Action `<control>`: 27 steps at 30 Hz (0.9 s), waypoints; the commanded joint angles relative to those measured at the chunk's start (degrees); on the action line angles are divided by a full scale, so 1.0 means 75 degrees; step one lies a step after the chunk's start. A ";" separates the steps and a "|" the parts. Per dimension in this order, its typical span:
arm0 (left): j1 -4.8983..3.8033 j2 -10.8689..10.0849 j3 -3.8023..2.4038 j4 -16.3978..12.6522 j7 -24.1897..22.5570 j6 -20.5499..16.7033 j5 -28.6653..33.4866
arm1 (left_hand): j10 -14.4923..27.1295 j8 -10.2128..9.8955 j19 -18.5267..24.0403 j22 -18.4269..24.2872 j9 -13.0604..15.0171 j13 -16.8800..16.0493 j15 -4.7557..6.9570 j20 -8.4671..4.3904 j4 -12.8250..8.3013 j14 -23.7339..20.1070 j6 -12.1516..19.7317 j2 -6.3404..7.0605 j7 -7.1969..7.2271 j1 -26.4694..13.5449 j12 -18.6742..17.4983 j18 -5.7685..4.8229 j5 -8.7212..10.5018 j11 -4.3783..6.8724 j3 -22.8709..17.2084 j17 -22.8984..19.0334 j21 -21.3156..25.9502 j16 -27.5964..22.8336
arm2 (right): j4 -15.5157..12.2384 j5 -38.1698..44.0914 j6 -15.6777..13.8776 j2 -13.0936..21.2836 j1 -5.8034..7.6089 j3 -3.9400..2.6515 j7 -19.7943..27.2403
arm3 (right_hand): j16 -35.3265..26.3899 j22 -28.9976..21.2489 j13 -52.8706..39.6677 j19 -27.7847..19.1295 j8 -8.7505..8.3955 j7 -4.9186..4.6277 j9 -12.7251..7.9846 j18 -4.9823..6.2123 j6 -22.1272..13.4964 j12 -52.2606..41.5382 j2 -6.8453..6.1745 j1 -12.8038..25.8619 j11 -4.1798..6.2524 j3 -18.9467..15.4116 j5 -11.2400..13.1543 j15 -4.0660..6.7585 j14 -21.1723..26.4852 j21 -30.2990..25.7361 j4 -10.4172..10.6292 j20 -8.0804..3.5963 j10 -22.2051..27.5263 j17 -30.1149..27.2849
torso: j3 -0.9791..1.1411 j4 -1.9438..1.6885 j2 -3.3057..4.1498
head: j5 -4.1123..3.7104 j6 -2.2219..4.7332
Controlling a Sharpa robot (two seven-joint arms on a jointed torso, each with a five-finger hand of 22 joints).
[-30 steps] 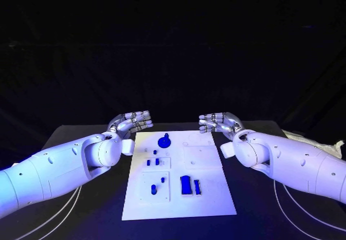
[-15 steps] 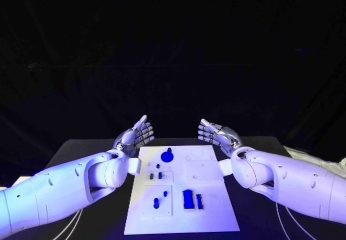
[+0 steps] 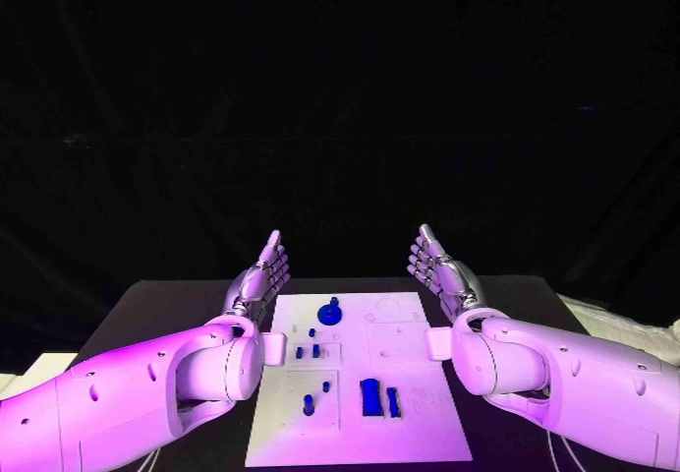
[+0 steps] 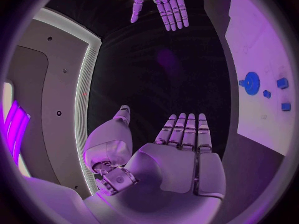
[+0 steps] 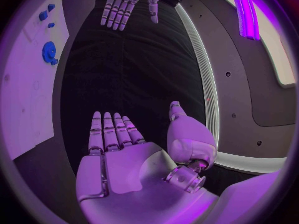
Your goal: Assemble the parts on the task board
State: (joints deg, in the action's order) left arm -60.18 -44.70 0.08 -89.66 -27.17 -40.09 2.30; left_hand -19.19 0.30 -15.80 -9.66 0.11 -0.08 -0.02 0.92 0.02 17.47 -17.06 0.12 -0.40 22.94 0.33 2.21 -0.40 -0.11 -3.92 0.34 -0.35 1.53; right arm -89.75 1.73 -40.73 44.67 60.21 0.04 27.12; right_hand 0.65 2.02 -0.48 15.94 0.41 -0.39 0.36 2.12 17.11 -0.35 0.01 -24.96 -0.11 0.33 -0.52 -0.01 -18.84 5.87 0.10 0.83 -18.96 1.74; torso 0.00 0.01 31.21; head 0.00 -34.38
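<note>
Both hands are raised above the black table [image 3: 170, 295], flat and empty, fingers straight and together, palms facing each other across the task board [image 3: 362, 433]. From the head view the left hand [image 3: 260, 273] stands at about 10 o'clock from the board's centre, the right hand [image 3: 439, 267] at about 2 o'clock; each is clear of the board and touches nothing. The left wrist view shows the left hand's open palm [image 4: 181, 159] with nothing in it, and the right hand [image 4: 161, 2] opposite, fingers spread slightly. The right wrist view shows the same for the right palm [image 5: 121, 159].

The task board is a white rectangular plate whose long axis runs from 6 to 12 o'clock, away from the robot. A round blue part [image 3: 330, 315] with a small knob sits toward the board's far end, at 12 o'clock. Three small blue parts [image 3: 307, 350] sit just left of centre. Nearer the robot, two bar-shaped parts [image 3: 377, 397] sit side by side at 5 o'clock, long axes parallel to the board's, and two small pegs [image 3: 314, 399] lie at 7 o'clock.
</note>
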 commanded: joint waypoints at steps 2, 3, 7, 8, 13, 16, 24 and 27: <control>0.0002 0.0001 -0.0011 -0.0039 -0.0350 -0.0537 -0.0306 | 0.0915 -0.0039 0.0754 0.0460 -0.0015 0.0011 0.0002 -0.0122 -0.0002 -0.0832 0.0809 -0.0016 0.0054 -0.1090 -0.0044 -0.0295 0.0054 0.0015 0.0522 -0.0046 0.0047 -0.0204 | -0.0028 -0.0231 -0.0451 0.0002 -0.0007 -0.0006 0.0356 | -0.0087 -0.0270 0.0064 -0.0755 -0.0055 0.0052 -0.0047 -0.0283 -0.0810 0.0047 -0.0002 0.1181 0.0015 -0.0044 0.0069 0.0002 0.0890 -0.0782 -0.0013 -0.0111 0.0893 -0.0231 | 0.0000 -0.0001 -0.0004 | 0.0000 0.0001; 0.0002 0.0001 -0.0011 -0.0039 -0.0350 -0.0537 -0.0306 | 0.0982 -0.0039 0.0805 0.0495 -0.0015 0.0011 0.0002 -0.0122 -0.0002 -0.0892 0.0873 -0.0016 0.0054 -0.1172 -0.0044 -0.0295 0.0054 0.0015 0.0522 -0.0046 0.0047 -0.0204 | -0.0028 -0.0231 -0.0451 0.0002 -0.0007 -0.0006 0.0356 | -0.0087 -0.0270 0.0064 -0.0807 -0.0055 0.0052 -0.0047 -0.0283 -0.0867 0.0047 -0.0002 0.1262 0.0015 -0.0044 0.0069 0.0002 0.0955 -0.0782 -0.0013 -0.0111 0.0960 -0.0231 | 0.0000 -0.0001 -0.0004 | 0.0000 0.0001; 0.0002 0.0001 -0.0011 -0.0039 -0.0350 -0.0537 -0.0306 | 0.1208 -0.0039 0.0994 0.0608 -0.0015 0.0011 0.0002 -0.0122 -0.0002 -0.1098 0.1072 -0.0016 0.0054 -0.1439 -0.0044 -0.0295 0.0054 0.0015 0.0522 -0.0046 0.0047 -0.0204 | -0.0028 -0.0231 -0.0451 0.0002 -0.0007 -0.0006 0.0356 | -0.0087 -0.0270 0.0064 -0.0996 -0.0055 0.0052 -0.0047 -0.0283 -0.1073 0.0047 -0.0002 0.1559 0.0015 -0.0044 0.0069 0.0002 0.1180 -0.0782 -0.0013 -0.0111 0.1185 -0.0231 | 0.0000 -0.0001 -0.0004 | 0.0000 0.0001; 0.0002 0.0001 -0.0011 -0.0039 -0.0350 -0.0537 -0.0306 | 0.1265 -0.0039 0.1041 0.0637 -0.0015 0.0011 0.0002 -0.0122 -0.0002 -0.1154 0.1124 -0.0016 0.0054 -0.1509 -0.0044 -0.0295 0.0054 0.0015 0.0522 -0.0046 0.0047 -0.0204 | -0.0028 -0.0231 -0.0451 0.0002 -0.0007 -0.0006 0.0356 | -0.0087 -0.0270 0.0064 -0.1047 -0.0055 0.0052 -0.0047 -0.0283 -0.1122 0.0047 -0.0002 0.1630 0.0015 -0.0044 0.0069 0.0002 0.1230 -0.0782 -0.0013 -0.0111 0.1238 -0.0231 | 0.0000 -0.0001 -0.0004 | 0.0000 0.0001; 0.0002 0.0001 -0.0011 -0.0039 -0.0350 -0.0537 -0.0306 | 0.1520 -0.0039 0.1251 0.1288 -0.0015 0.0011 0.0002 -0.0122 -0.0002 -0.1383 0.1352 -0.0016 0.0054 -0.1813 -0.0044 -0.0295 0.0054 0.0015 0.0522 -0.0046 0.0047 -0.0204 | -0.0028 -0.0231 -0.0451 0.0002 -0.0007 -0.0006 0.0356 | -0.0087 -0.0270 0.0064 -0.1267 -0.0055 0.0052 -0.0047 -0.0283 -0.1358 0.0047 -0.0002 0.1971 0.0015 -0.0044 0.0069 0.0002 0.1495 -0.0782 -0.0013 -0.0111 0.1506 -0.0231 | 0.0000 -0.0001 -0.0004 | 0.0000 0.0001; 0.0002 0.0001 -0.0011 -0.0039 -0.0350 -0.0537 -0.0306 | 0.1617 -0.0039 0.1334 0.1288 -0.0015 0.0011 0.0002 -0.0122 -0.0002 -0.1475 0.1437 -0.0016 0.0054 -0.1929 -0.0044 -0.0295 0.0054 0.0015 0.0522 -0.0046 0.0047 -0.0204 | -0.0028 -0.0231 -0.0451 0.0002 -0.0007 -0.0006 0.0356 | -0.0087 -0.0270 0.0064 -0.1335 -0.0055 0.0052 -0.0047 -0.0283 -0.1435 0.0047 -0.0002 0.2086 0.0015 -0.0044 0.0069 0.0002 0.1576 -0.0782 -0.0013 -0.0111 0.1588 -0.0231 | 0.0000 -0.0001 -0.0004 | 0.0000 0.0001; 0.0002 0.0001 -0.0011 -0.0039 -0.0350 -0.0537 -0.0306 | 0.1947 -0.0039 0.2107 0.1288 -0.0015 0.0011 0.0002 -0.0122 -0.0002 -0.1774 0.1732 -0.0016 0.0054 -0.2318 -0.0044 -0.0295 0.0054 0.0015 0.0522 -0.0046 0.0047 -0.0204 | -0.0028 -0.0231 -0.0451 0.0002 -0.0007 -0.0006 0.0356 | -0.0087 -0.0270 0.0064 -0.1523 -0.0055 0.0052 -0.0047 -0.0283 -0.1648 0.0047 -0.0002 0.2414 0.0015 -0.0044 0.0069 0.0002 0.1817 -0.0782 -0.0013 -0.0111 0.1835 -0.0231 | 0.0000 -0.0001 -0.0004 | 0.0000 0.0001; 0.0002 0.0001 -0.0011 -0.0039 -0.0350 -0.0537 -0.0306 | 0.2559 -0.0039 0.2107 0.1288 -0.0015 0.0011 0.0002 -0.0122 -0.0002 -0.2329 0.2274 -0.0016 0.0054 -0.3058 -0.0044 -0.0295 0.0054 0.0015 0.0522 -0.0046 0.0047 -0.0204 | -0.0028 -0.0231 -0.0451 0.0002 -0.0007 -0.0006 0.0356 | -0.0087 -0.0270 0.0064 -0.2126 -0.0055 0.0052 -0.0047 -0.0283 -0.2282 0.0047 -0.0002 0.2786 0.0015 -0.0044 0.0069 0.0002 0.2513 -0.0782 -0.0013 -0.0111 0.2528 -0.0231 | 0.0000 -0.0001 -0.0004 | 0.0000 0.0001</control>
State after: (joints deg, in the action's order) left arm -60.15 -44.74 0.06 -89.82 -28.67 -43.94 0.67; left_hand -0.30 0.30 -0.21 -0.07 0.07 -0.08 0.00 0.02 -0.02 0.30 -0.30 0.00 0.02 0.55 0.33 0.41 -0.19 0.00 -0.33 0.07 -0.36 0.20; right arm -89.86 -0.29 -44.23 44.71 60.19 0.03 28.89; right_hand 0.38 0.08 -0.07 0.58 0.20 0.01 0.08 0.34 0.80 -0.36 -0.02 -4.80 0.01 0.33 -0.30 0.00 -1.23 0.20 0.09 -0.03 -1.23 0.05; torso 0.00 0.00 31.18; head 0.00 -34.37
